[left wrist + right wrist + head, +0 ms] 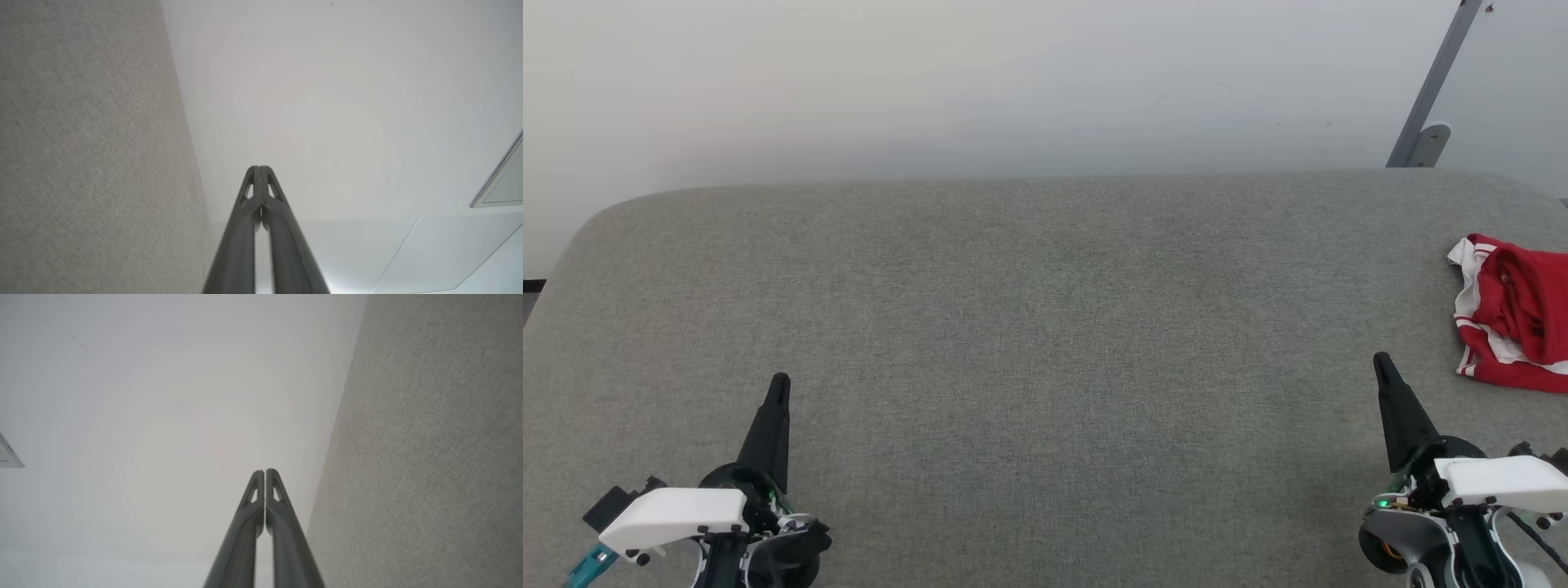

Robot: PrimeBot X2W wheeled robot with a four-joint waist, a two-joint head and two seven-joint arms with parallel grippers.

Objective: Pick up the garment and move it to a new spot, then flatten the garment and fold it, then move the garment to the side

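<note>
A crumpled red-and-white garment (1515, 322) lies bunched at the grey table's (1029, 327) far right edge, just beyond and right of the right gripper (1382, 365), well apart from the left gripper (779, 384); both grippers' fingers are pressed together, empty.

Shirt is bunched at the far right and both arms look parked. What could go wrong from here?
1. The garment runs off the head view's right edge, so a good grasp point may be out of sight.
2. It lies crumpled; the right fingers, shut, might pinch several layers or just shove it.
3. The left fingers sit far across the table, so a two-arm flatten may drag the cloth.
</note>
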